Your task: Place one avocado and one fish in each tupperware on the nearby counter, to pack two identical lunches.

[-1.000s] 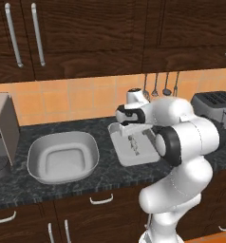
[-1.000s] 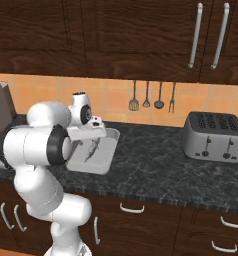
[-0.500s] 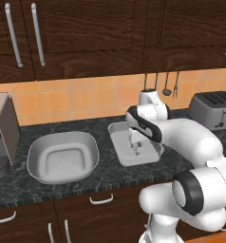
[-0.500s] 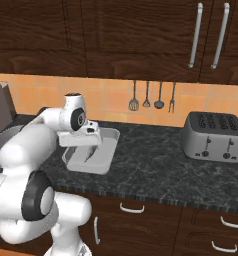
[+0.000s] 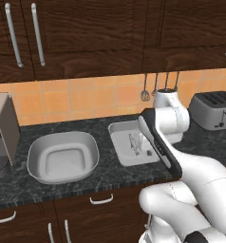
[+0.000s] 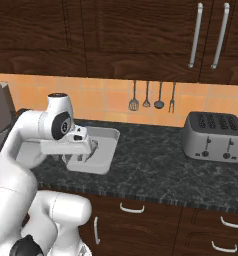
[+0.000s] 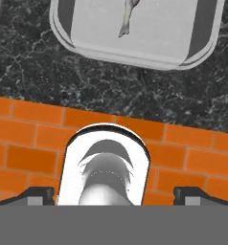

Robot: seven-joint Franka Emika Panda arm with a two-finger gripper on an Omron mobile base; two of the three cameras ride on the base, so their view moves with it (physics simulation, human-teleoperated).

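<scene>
Gripper [image 7: 113,195] jaws spread wide, empty. Shallow pale grey-white rectangular tupperware [image 7: 202,28] sits at top of the hand view on the dark marbled stone counter [image 7: 87,86], with 1 thin silvery fish [image 7: 127,16] inside, probably light and slippery; pinch mid-body.

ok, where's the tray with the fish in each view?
Left base view: tray at centre, just left of the arm.
Right base view: left of centre, partly behind the arm.
Hand view: top edge, cut off.
Shared landmark: dark marbled counter.
</scene>
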